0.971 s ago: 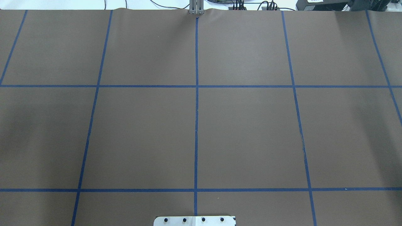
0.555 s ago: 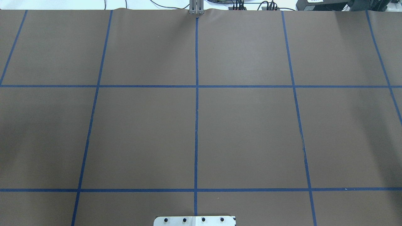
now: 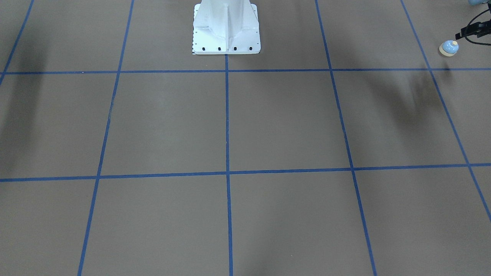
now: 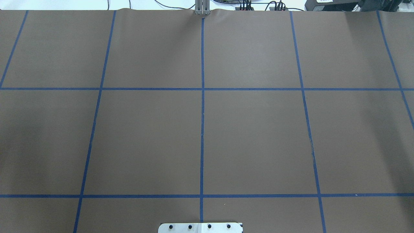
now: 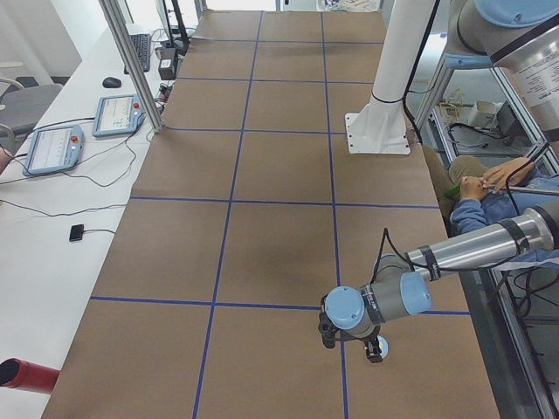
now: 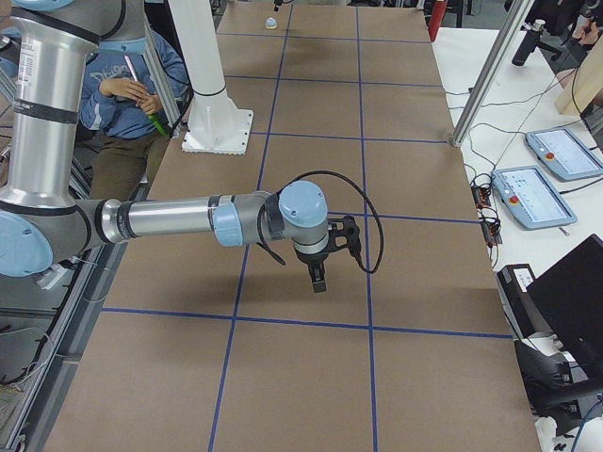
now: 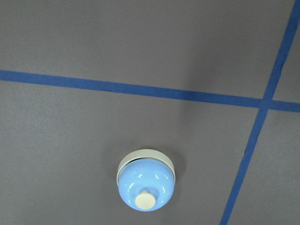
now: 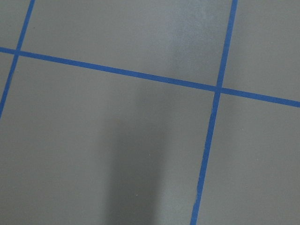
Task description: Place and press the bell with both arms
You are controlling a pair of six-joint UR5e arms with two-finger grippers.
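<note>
The bell (image 3: pixel 448 48) is a small light-blue dome with a cream base and button. It stands upright on the brown table near the edge on my left side. It also shows in the left wrist view (image 7: pixel 145 180), low in the frame, and far off in the exterior right view (image 6: pixel 271 23). My left gripper (image 3: pixel 458 36) hangs just above and beside the bell; I cannot tell whether it is open or shut. My right gripper (image 6: pixel 317 281) points down over bare table, far from the bell; I cannot tell its state. The overhead view shows neither gripper and no bell.
The white bolted pedestal (image 3: pixel 226 30) stands at the middle of the robot's side of the table. Blue tape lines (image 4: pixel 202 113) divide the table into squares. A seated person (image 5: pixel 489 183) is beside the table behind the pedestal. Teach pendants (image 5: pixel 52 148) lie on the white side bench.
</note>
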